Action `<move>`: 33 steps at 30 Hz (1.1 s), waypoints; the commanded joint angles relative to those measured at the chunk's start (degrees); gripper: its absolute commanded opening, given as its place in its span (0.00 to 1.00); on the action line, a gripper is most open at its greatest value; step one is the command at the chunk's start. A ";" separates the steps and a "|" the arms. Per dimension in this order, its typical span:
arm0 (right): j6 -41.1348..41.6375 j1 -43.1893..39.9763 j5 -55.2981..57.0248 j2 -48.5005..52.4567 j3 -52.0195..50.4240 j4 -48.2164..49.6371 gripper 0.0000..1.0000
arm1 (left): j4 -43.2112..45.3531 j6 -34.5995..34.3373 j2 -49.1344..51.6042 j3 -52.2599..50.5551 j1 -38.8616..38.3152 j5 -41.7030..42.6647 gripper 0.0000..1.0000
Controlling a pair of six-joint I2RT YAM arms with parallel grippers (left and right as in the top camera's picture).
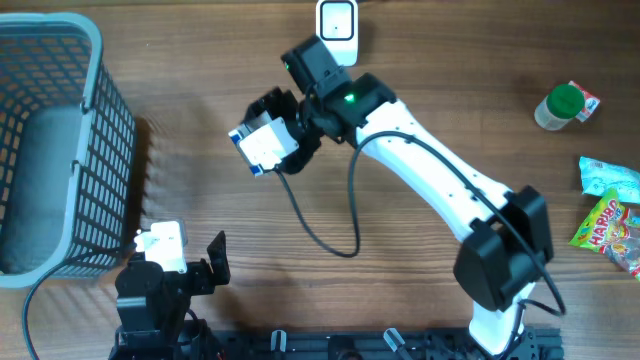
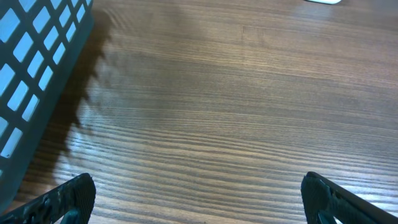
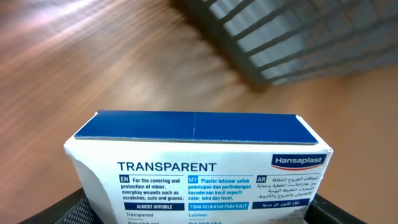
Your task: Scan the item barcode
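Note:
A blue and white Hansaplast plaster box [image 1: 262, 145] hangs above the middle-left of the wooden table, with my right gripper [image 1: 273, 133] shut on it. In the right wrist view the box [image 3: 199, 168] fills the lower frame, its printed text side facing the camera and a black finger [image 3: 74, 210] at each bottom corner. No barcode shows on the visible faces. A white scanner [image 1: 338, 20] stands at the table's far edge, just beyond the right wrist. My left gripper [image 1: 180, 252] rests near the front left, open [image 2: 196, 193] over bare wood.
A grey mesh basket [image 1: 100, 120] fills the left side, close to the left gripper [image 2: 31, 81]. At the far right lie a green-capped bottle [image 1: 560, 105], a light blue packet [image 1: 608, 178] and a Haribo bag [image 1: 610, 225]. A black cable [image 1: 320, 225] loops under the right arm.

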 commanded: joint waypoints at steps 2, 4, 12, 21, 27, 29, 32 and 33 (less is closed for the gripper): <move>20.41 -0.20 2.97 6.21 -6.60 -0.33 0.82 | 0.11 0.26 -0.31 -0.33 0.26 0.66 1.00; 25.27 -0.20 7.61 8.02 -8.35 0.02 0.81 | 0.11 0.26 -0.31 -0.33 0.26 0.66 1.00; 42.97 -0.13 15.34 9.40 -7.63 3.91 1.00 | 0.11 0.26 -0.31 -0.33 0.26 0.66 1.00; 57.44 -0.15 17.53 4.20 -4.39 -2.14 1.00 | 0.11 0.26 -0.31 -0.31 0.26 0.66 1.00; 44.70 -0.20 19.43 4.39 -5.33 -13.88 1.00 | 0.11 0.26 -0.31 -0.31 0.26 0.66 1.00; 40.13 -0.20 20.06 4.42 -6.14 -13.68 1.00 | 0.11 0.24 -0.31 -0.31 0.26 0.66 1.00; 37.53 -0.20 23.65 4.87 -6.58 -10.62 1.00 | 0.11 0.26 -0.31 -0.31 0.26 0.66 1.00; 37.51 -0.20 23.91 5.16 -6.58 -9.11 1.00 | 0.11 0.24 -0.31 -0.31 0.26 0.66 1.00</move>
